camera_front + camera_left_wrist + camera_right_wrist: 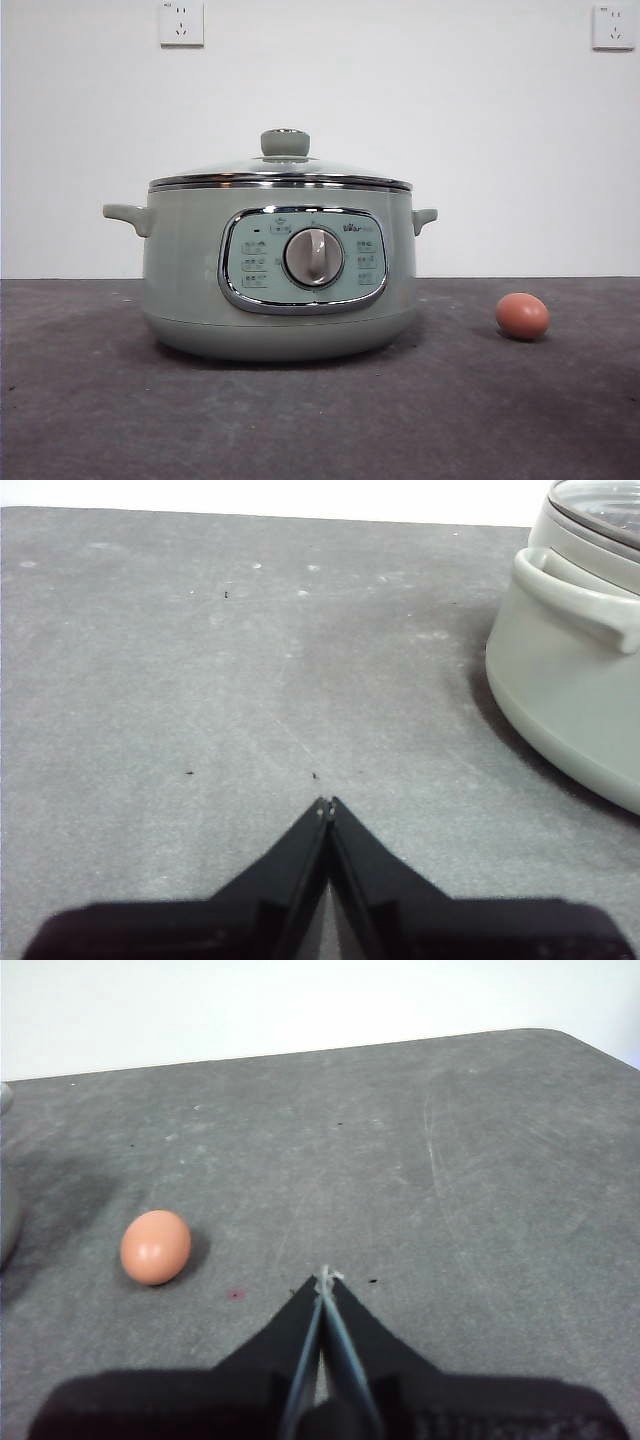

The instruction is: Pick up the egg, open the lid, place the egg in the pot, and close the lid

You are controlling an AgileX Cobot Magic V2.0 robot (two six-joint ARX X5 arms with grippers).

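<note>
Right pincer (325, 1280) closed, empty, near egg (155, 1246); left pincer (327, 805) closed beside lidded pot (575, 670) on desk (200, 680).

The left gripper (327, 805) is positioned above the grey table surface (200, 680), with its two black jaws pressed together at the tips and nothing between them. The pot (570, 700), sage-green and round, stands on the table well apart from the gripper. One side handle (575, 605) projects from the pot wall below the rim. A segment of the lid (600, 505), glass with a steel rim, sits on top of the pot. Small dark specks (189, 773) lie scattered on the table surface.
</note>
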